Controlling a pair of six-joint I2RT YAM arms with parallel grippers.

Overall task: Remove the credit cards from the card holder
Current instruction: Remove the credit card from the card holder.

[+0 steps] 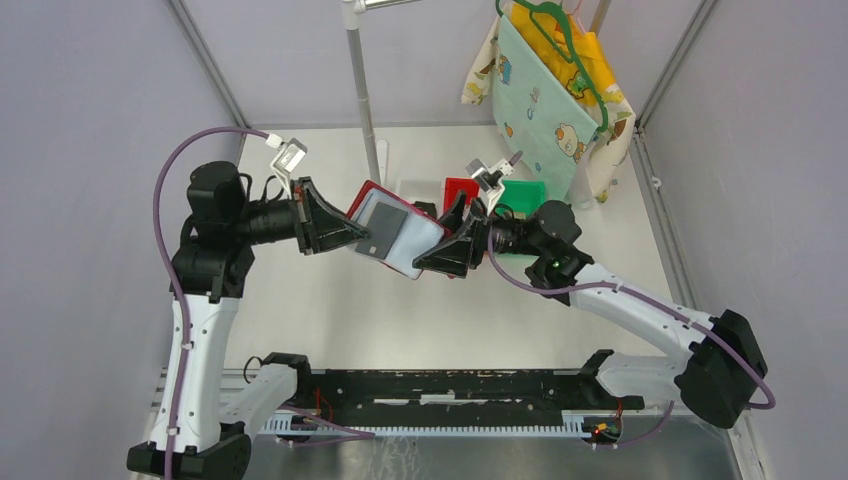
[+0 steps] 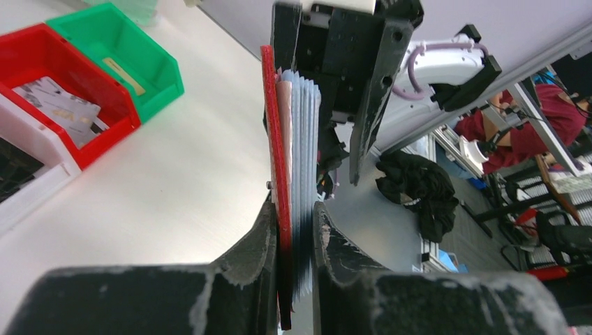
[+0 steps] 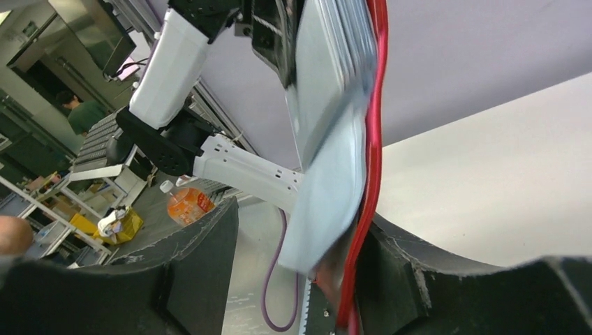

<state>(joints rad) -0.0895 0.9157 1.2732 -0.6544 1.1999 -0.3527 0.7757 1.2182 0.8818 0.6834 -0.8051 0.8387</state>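
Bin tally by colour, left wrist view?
red bin: 1
green bin: 1
white bin: 1
Total: 3

The pale table (image 2: pixel 188 160) carries 3 adjoining bins: white bin (image 2: pixel 42 185), red bin (image 2: pixel 112 129), green bin (image 2: pixel 157 87).

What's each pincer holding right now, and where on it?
Left pincer clamps the card holder by one end, in mid-air. Right pincer straddles the opposite end with its jaws apart, not clamping.
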